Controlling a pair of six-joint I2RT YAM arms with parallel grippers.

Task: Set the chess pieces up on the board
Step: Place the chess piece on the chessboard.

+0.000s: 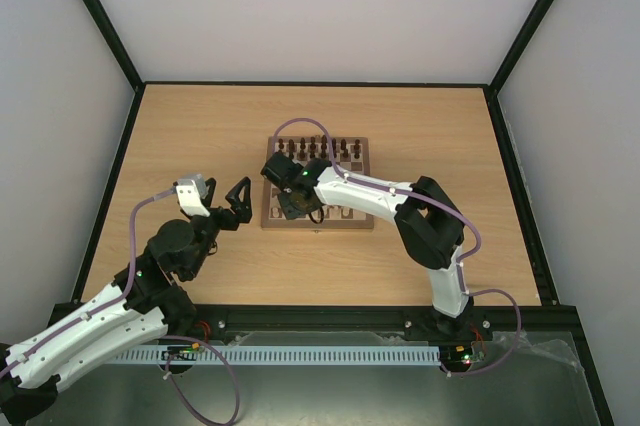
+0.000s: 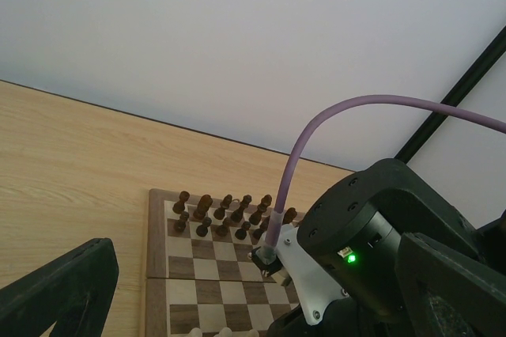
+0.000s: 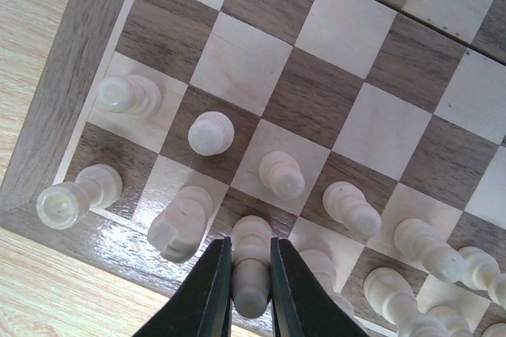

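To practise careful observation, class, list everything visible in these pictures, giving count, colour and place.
board: one, brown-and-tan checks, mid-table
pale pieces: at least ten seen, cream, board's near rows
dark pieces: two rows, dark brown, board's far edge
table: one, light wood, under everything
cables: two, purple, one per arm
left arm: one, white and black; left jaws open, above the table left of the board
right arm: one, white and black; right jaws shut on one pale piece near the board's near-left corner
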